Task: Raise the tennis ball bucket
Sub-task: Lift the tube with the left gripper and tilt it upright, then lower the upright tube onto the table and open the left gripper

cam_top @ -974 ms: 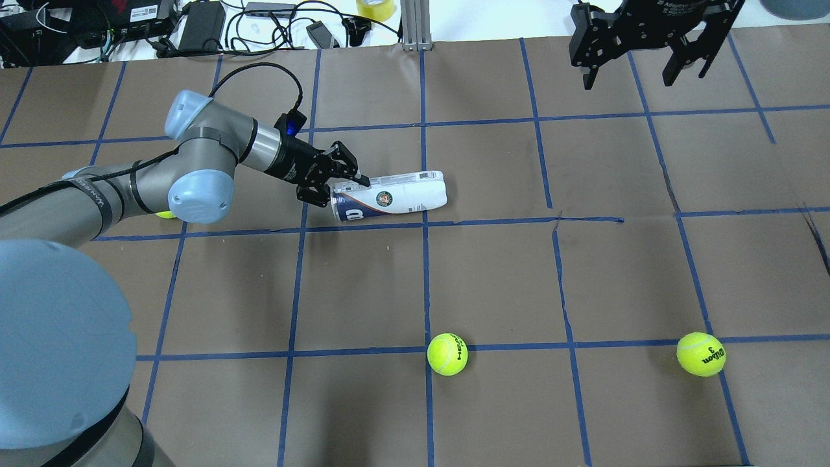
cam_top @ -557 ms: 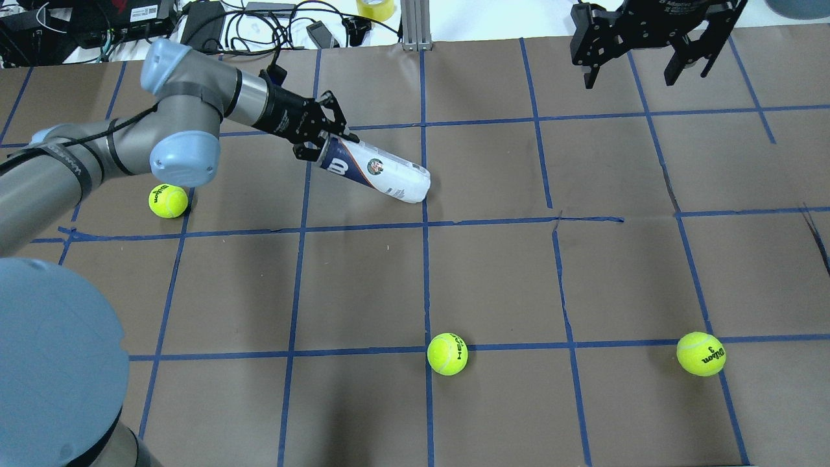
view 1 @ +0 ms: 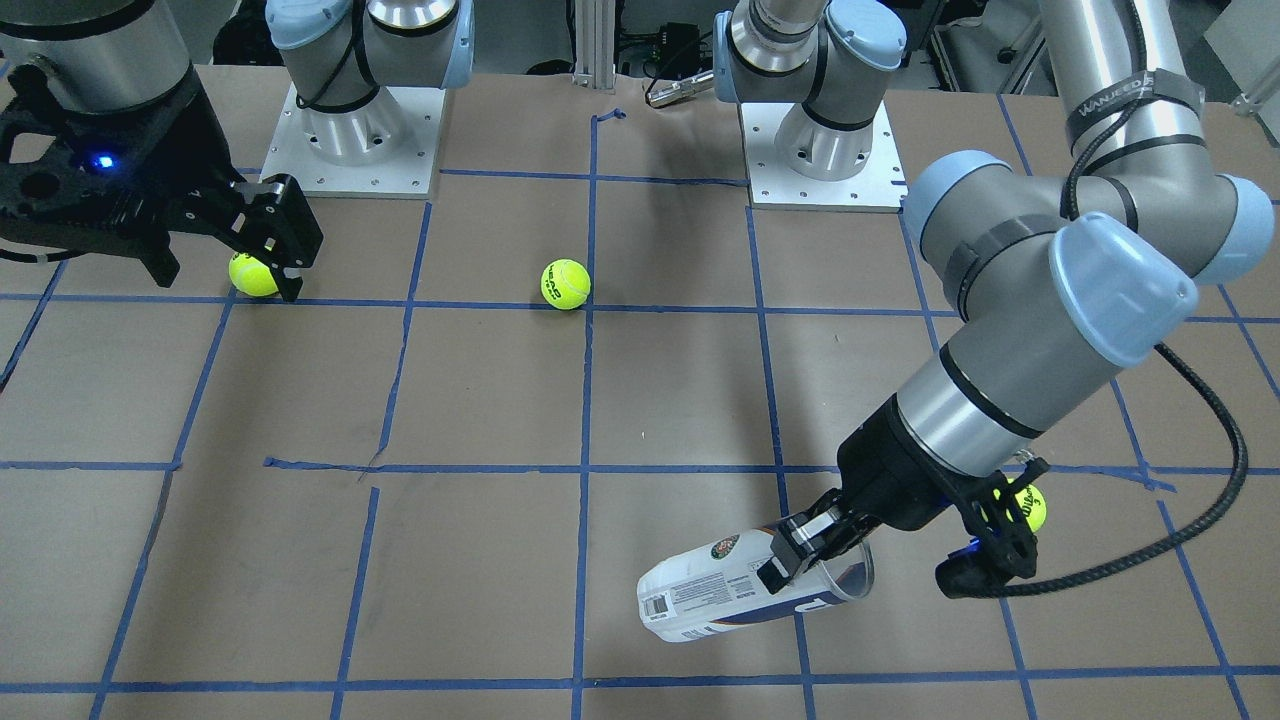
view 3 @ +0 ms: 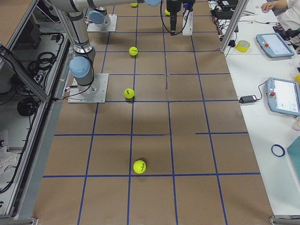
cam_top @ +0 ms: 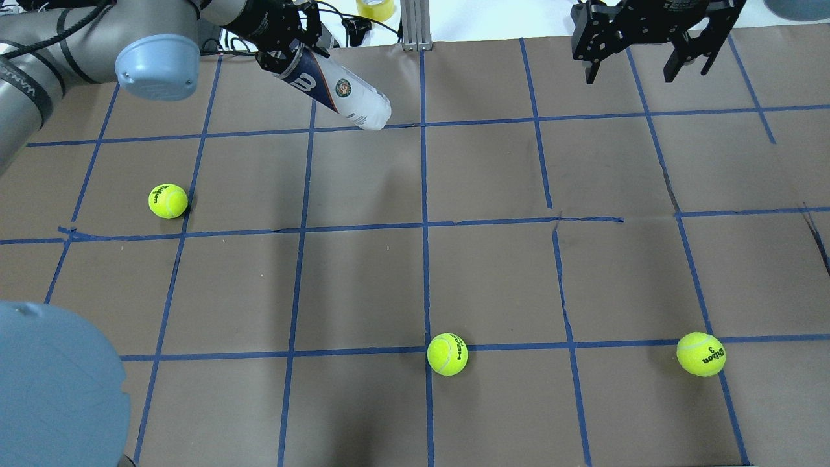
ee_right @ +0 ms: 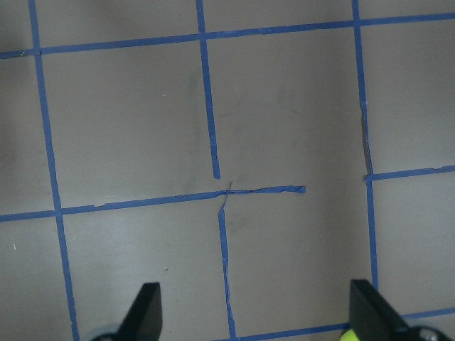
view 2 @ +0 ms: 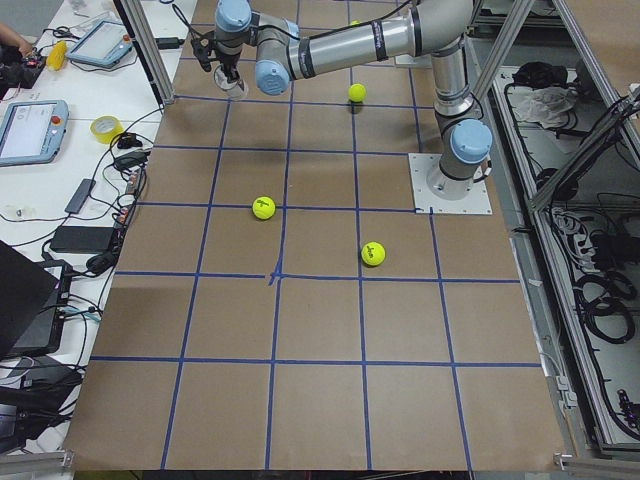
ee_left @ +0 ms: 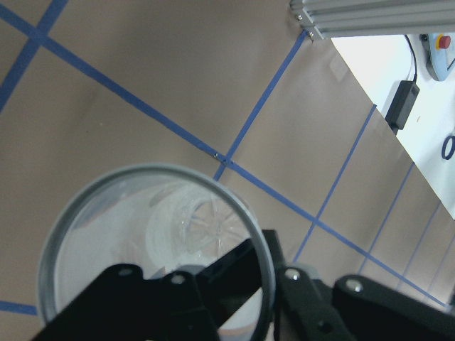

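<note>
The tennis ball bucket point(cam_top: 343, 94) is a slim clear tube with a white-and-navy label and a round emblem. It hangs tilted in the air over the table's far left part. My left gripper point(cam_top: 290, 57) is shut on its clear rim at the open end. The front-facing view shows the bucket point(view 1: 710, 595) clear of the table, held by the left gripper point(view 1: 812, 560). The left wrist view looks down into the empty tube point(ee_left: 114, 241), one finger inside the rim. My right gripper point(cam_top: 639, 65) is open and empty at the far right.
Five yellow tennis balls lie on the brown taped table: two at the left point(cam_top: 168, 200), one near the front middle point(cam_top: 447, 354), two at the front right point(cam_top: 700, 354). Cables, boxes and a tape roll point(cam_top: 376, 8) lie beyond the far edge.
My left gripper has raised the bucket off the table and carried it up and toward the far edge. The bucket went from lying flat to hanging tilted. The right arm has not moved.
</note>
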Available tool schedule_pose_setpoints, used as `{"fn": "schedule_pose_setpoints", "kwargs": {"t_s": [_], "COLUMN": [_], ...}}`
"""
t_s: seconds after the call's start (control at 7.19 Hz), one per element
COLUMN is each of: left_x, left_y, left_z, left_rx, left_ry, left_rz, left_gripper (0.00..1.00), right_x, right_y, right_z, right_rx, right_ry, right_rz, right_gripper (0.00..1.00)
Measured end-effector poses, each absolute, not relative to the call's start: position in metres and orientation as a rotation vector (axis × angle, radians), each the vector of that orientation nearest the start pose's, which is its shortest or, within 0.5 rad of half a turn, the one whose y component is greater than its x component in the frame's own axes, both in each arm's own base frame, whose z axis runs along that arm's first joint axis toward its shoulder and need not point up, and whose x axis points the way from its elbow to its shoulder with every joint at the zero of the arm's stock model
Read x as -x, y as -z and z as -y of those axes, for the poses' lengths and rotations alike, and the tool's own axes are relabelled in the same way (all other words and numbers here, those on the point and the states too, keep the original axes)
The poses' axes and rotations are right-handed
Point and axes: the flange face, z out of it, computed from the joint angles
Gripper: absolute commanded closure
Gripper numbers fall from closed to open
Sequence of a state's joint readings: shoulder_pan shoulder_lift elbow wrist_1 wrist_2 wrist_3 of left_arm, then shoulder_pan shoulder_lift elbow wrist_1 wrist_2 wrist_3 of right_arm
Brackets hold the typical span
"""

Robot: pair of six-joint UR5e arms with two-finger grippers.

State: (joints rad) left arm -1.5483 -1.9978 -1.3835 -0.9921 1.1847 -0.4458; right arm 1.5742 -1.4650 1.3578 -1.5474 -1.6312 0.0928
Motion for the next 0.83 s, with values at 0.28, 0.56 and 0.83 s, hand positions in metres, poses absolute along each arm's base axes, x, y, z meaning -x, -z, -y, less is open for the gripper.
{"fn": "schedule_pose_setpoints", "kwargs": {"t_s": [0.28,0.56,0.83], "left_x": [0.185,0.225,0.243], "left_y": [-0.391,-0.365,-0.349], "left_z": [0.676,0.664,0.655], "left_rx": [0.056,-0.262,-0.334], "left_ry": [0.457,0.367,0.309], "left_rz": [-3.314,-3.178,-3.153], "left_gripper": [1.0,1.0,1.0], "right_x": [-0.129,-0.129,-0.129], "right_y": [-0.535,-0.534,-0.534], "right_z": [0.543,0.545,0.545], "right_rx": [-0.15,-0.138,-0.126], "right_ry": [0.14,0.14,0.145], "right_rz": [-3.191,-3.191,-3.194], "right_gripper": [0.0,0.0,0.0]}}
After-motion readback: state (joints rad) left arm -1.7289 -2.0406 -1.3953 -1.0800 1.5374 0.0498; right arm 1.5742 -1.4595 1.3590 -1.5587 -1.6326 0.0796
